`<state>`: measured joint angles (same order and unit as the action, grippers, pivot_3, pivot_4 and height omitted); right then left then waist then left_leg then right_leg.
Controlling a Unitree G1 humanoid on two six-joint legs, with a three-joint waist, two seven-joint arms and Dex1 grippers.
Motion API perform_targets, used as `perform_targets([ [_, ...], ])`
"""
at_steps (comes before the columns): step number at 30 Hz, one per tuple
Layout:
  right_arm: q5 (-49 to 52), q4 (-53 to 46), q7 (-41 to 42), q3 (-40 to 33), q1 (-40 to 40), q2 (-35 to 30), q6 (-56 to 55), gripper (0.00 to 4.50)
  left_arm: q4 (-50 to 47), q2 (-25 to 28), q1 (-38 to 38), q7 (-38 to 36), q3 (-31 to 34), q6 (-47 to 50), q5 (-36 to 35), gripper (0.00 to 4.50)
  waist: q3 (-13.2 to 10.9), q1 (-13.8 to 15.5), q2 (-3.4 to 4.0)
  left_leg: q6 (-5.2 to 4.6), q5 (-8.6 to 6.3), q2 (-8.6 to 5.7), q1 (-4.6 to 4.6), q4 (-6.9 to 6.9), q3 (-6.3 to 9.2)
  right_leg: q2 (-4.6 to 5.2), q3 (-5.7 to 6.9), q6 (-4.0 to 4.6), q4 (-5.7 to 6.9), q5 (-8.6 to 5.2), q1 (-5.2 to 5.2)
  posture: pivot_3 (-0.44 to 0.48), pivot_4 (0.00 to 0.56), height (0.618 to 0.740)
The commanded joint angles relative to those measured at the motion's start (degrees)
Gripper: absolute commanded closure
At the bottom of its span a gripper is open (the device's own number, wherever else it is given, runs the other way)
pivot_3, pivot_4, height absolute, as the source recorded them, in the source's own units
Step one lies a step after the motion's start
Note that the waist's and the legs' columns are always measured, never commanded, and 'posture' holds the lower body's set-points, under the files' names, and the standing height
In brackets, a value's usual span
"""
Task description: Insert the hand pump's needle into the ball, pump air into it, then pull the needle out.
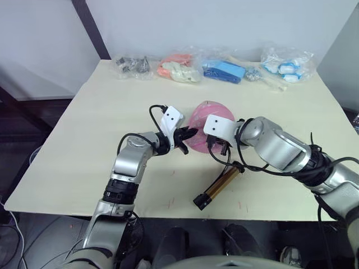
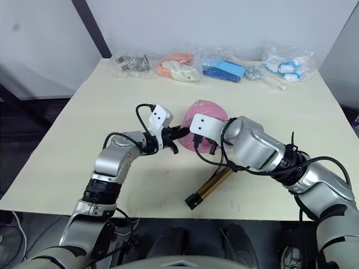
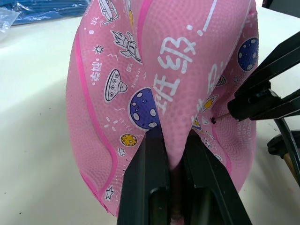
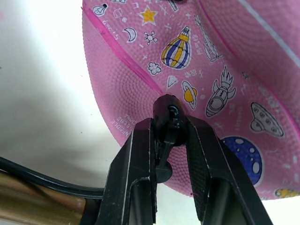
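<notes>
Two hands work one ball near the bench [image 1: 84, 129] centre. At nine o'clock of the ball [image 1: 203, 120], the left hand [image 1: 187, 137] is clamped on a pinched fold of its slack pink skin. At the ball's near face, about five o'clock, the right hand [image 4: 169, 140] grips the needle's [image 3: 224, 116] black fitting, its tip already in the valve hole and its long axis aimed into the ball. The hand pump [image 1: 217, 189] lies on the bench nearer the robot, hose trailing up to the right hand.
</notes>
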<state>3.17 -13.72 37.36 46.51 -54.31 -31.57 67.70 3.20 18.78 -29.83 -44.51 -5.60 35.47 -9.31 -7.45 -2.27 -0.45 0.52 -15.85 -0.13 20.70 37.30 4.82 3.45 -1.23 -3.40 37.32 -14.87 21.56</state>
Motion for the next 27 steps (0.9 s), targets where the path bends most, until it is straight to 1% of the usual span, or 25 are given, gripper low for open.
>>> perform_targets([
  [1, -0.54, 2.76, 1.87, 3.35, 0.89, 2.97, -2.20, 4.16, 0.88, -2.61, 1.87, -1.80, -5.54, 3.77, -1.64, 4.50, 0.12, -0.12, -0.04, 0.00, 0.00, 0.00, -0.04, -0.02, 0.02, 0.00, 0.00, -0.02, 0.00, -0.03, -0.01, 0.000, 0.150, 0.740],
  [8, -3.31, 6.24, 2.86, 2.48, 3.07, 6.04, -3.95, 4.16, 0.22, -2.75, 2.35, -0.27, -4.80, 6.23, -1.66, 4.50, 0.55, -0.22, -0.15, 0.01, 0.00, 0.03, -0.08, -0.04, 0.23, -0.02, -0.01, -0.02, 0.02, -0.03, -0.01, 0.000, 0.150, 0.740],
  [19, -7.16, 11.38, 4.80, 3.40, 4.46, 9.77, -6.43, 4.16, 0.25, -2.94, 2.23, 1.15, -4.06, 9.21, -1.86, 4.50, 1.13, -0.50, -0.16, 0.03, -0.02, 0.20, -0.31, -0.15, 0.13, -0.19, -0.15, -0.03, -0.02, -0.04, -0.12, 0.000, 0.150, 0.740],
  [24, -8.98, 12.44, 7.97, 5.62, 5.54, 8.34, -7.09, 4.16, 0.07, -3.01, 2.23, 1.53, -3.77, 9.64, -1.99, 4.50, 1.16, -0.62, -0.11, 0.04, -0.03, 0.31, -1.01, -0.54, 0.11, -0.33, -0.19, -0.31, -0.38, -0.22, -0.75, 0.000, 0.150, 0.740],
  [27, -10.61, 13.04, 9.01, 6.23, 6.20, 7.41, -7.81, 4.16, 0.01, -3.16, 2.28, 1.77, -3.43, 10.01, -2.15, 4.50, 1.20, -0.60, -0.11, 0.04, -0.02, 0.32, -1.01, -0.56, 0.15, -0.34, -0.18, -0.32, -0.42, -0.23, -0.77, 0.000, 0.150, 0.740],
])
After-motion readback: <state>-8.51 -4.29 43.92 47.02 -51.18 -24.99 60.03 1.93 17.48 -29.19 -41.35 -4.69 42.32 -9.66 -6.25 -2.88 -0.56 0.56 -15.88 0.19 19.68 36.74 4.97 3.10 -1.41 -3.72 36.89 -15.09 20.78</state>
